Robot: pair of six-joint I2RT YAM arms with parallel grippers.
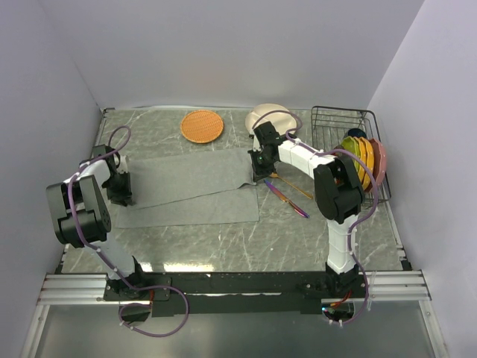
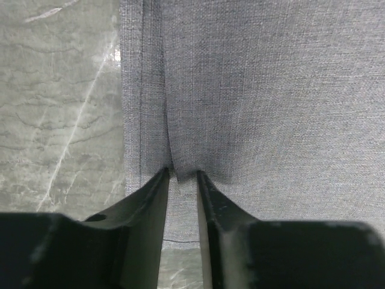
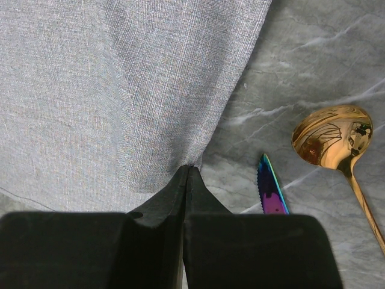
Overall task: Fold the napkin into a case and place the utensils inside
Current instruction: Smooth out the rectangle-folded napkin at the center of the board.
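Note:
The grey napkin [image 1: 186,186] lies folded lengthwise across the table, its upper layer set back from the lower one. My left gripper [image 1: 123,192] stands at the cloth's left end, jaws a little apart [image 2: 181,174], with the edge of the fold [image 2: 174,158] between their tips. At the cloth's right end, my right gripper [image 1: 261,174] is shut [image 3: 188,168] on the napkin's edge [image 3: 108,90]. The utensils lie just right of it: a purple knife [image 1: 287,198] [image 3: 271,192] and a gold spoon [image 1: 296,187] [image 3: 331,135].
A round orange woven mat [image 1: 202,126] and a white plate [image 1: 270,115] lie at the back. A black wire rack [image 1: 335,119] with several coloured plates [image 1: 365,160] stands at the right edge. Walls close in on both sides.

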